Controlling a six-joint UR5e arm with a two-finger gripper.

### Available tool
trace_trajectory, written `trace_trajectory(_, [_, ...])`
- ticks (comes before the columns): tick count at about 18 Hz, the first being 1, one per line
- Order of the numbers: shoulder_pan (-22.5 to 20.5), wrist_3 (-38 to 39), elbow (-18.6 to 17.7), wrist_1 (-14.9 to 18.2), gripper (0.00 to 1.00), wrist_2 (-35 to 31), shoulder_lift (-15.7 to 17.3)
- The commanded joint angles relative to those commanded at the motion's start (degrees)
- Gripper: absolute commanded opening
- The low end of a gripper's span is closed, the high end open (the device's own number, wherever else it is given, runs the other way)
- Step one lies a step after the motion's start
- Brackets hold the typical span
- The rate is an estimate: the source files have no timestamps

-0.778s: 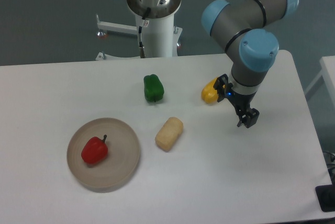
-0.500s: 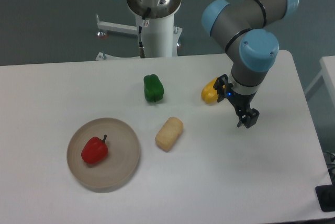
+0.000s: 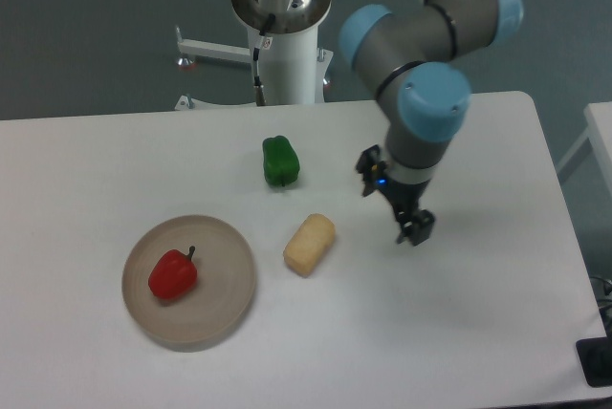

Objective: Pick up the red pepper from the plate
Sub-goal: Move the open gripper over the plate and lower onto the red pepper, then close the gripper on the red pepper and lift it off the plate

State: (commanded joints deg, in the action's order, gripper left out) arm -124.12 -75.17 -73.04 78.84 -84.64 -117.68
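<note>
Our gripper [image 3: 415, 228] has swung left from the right side toward frame centre, jaws fully open, well away from the red pepper [image 3: 173, 275] on the plate [image 3: 226, 309] at lower left.

White table [image 3: 115, 151], dark grey floor [image 3: 86, 36]

On the table [image 3: 115, 156] the plate [image 3: 225, 280] sat at the near left, and the red pepper [image 3: 172, 275] lay on its left part. Just right of the plate lay a bread roll [image 3: 309, 244]. Behind the roll and a little to the left stood the green pepper [image 3: 280, 161]. The gripper [image 3: 414, 228] hung over the table to the right of the roll, well apart from the plate
</note>
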Motion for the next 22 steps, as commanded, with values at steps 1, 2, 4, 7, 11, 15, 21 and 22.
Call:
trace_trajectory(1, [1.93, 2.02, -0.17, -1.40, 1.00, 0.00, -0.26])
trace_trajectory(2, [3.96, 3.78, -0.35, -2.63, 1.00, -0.09, -0.44])
trace_trajectory(4, [7.91, 6.51, -0.79, -3.95, 1.00, -0.09, -0.79])
trace_trajectory(7, [12.49, 10.73, -1.66, -7.29, 1.00, -0.70, -2.02])
trace_trajectory(11, [16.01, 15.83, -2.20, -9.15, 1.00, -0.70, -3.34])
trace_trajectory(15, [19.09, 21.64, -1.93, -11.86, 1.00, -0.70, -6.06])
trace_trajectory(21, [20.06, 24.28, -2.46, -16.09, 1.00, -0.79, -9.32])
trace_trajectory(22, [20.06, 24.19, -2.72, -16.09, 1.00, -0.97, -9.41])
